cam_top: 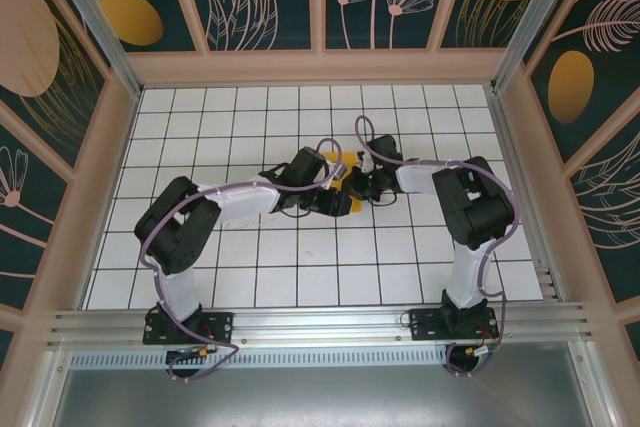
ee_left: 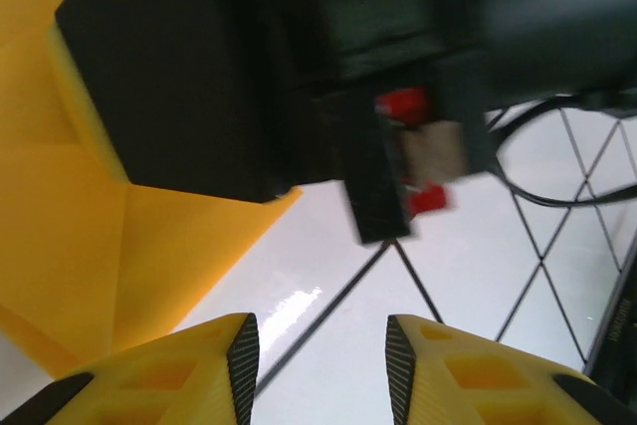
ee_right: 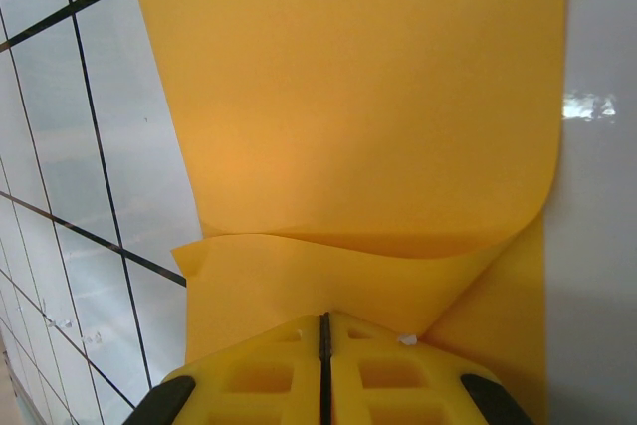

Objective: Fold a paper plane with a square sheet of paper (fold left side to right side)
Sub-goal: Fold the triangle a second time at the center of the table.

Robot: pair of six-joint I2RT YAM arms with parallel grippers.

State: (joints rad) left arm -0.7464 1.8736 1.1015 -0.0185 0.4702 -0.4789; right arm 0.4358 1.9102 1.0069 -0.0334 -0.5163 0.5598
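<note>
At the middle of the table (cam_top: 200, 127), both arms are converging on 1 sheet of paper (cam_top: 333, 160); I am logging them as follows.

Item 1, sheet of paper: orange-yellow, lying on the white grid between the 2 wrists. From the right wrist camera I am seeing 1 flap rising off the surface and curling over, with the rest running straight ahead from the fingers. The crest of the curl is lying across that view, so I am taking it as the line of the coming fold.

Item 2, right gripper (ee_right: 323, 330): jaws clenched together, and I am judging them to be pinching the near edge of the raised flap. This arm is reaching in from the right, elbow bent, forearm low and pointing toward the centre.

Item 3, left gripper (ee_left: 320, 365): jaws released, a clear gap between the 2 yellow fingers, nothing in them. It is hanging over bare tile, with the paper lying to the left of the gap and the other gripper's black body just ahead. Its arm is stretching in from the left, forearm nearly level.

Item 4, judgement: the right gripper is the one in charge of the flap; the left is standing near enough to press the crease.
</note>
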